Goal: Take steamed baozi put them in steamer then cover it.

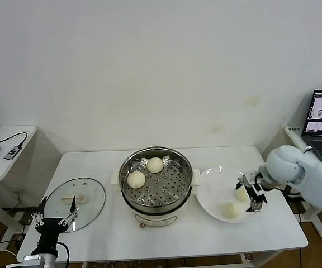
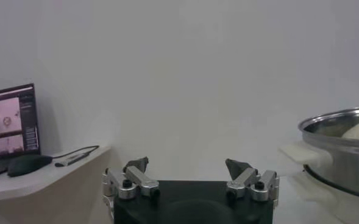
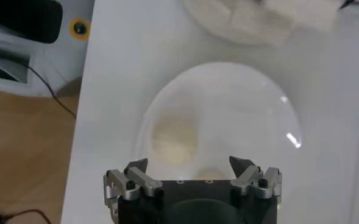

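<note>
Jaws of right gripper (image 1: 254, 195) spread wide, empty, directly above far baozi (image 1: 241, 194) on white plate (image 1: 211, 195); left gripper (image 1: 55, 215) parked, open.

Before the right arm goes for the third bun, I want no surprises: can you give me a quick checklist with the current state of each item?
1. Right end effector open, empty: ok.
2. It hangs above the white plate, over the buns: ok.
3. Two baozi on the plate: ok.
4. Steamer uncovered, tray room beside its two buns: ok.
5. Cover flat on the table, clear of the path: ok.
6. Left end effector open, parked by the cover: ok.
</note>
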You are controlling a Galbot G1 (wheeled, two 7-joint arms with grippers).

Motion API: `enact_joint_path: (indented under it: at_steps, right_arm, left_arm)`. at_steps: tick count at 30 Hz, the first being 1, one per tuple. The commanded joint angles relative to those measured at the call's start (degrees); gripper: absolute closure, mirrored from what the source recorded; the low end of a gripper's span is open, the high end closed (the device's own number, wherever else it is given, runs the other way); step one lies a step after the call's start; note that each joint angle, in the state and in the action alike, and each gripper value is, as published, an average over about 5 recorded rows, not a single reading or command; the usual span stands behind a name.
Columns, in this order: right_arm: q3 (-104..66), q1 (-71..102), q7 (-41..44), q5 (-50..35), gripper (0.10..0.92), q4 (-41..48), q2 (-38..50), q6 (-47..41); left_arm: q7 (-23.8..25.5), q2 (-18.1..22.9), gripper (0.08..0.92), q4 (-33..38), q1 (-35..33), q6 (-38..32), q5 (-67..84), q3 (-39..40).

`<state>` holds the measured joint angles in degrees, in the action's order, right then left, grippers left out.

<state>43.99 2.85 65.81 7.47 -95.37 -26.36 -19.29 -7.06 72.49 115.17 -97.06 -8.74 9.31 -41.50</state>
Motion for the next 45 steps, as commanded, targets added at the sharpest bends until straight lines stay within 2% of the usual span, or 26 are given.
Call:
enact_joint_path:
  at_steps: [1, 19, 37, 45]
  right_arm:
    - [-3.13, 6.99, -1.59, 2.57, 0.203, 2.49, -1.49, -0.08]
    - [-3.03, 7.37, -3.46, 2.76, 0.212, 9.96, -8.22, -0.09]
    - [-2.18, 7.20, -2.31, 2.14, 0.306, 11.50, -10.21, -1.65]
    - [-2.07, 6.49, -1.28, 1.61, 0.418, 11.15, -9.16, -1.69]
  left_arm:
    - [0.01, -0.03, 0.177, -0.13, 0.14, -0.09, -0.07, -0.12]
    - [0.05, -0.07, 0.177, -0.45, 0.32, -0.26, -0.07, -0.36]
    - [-0.03, 0.19, 0.177, -0.27, 0.16, -0.29, -0.12, -0.35]
    - [-0.11, 0.21, 0.177, -0.29, 0.19, -0.28, -0.15, -0.29]
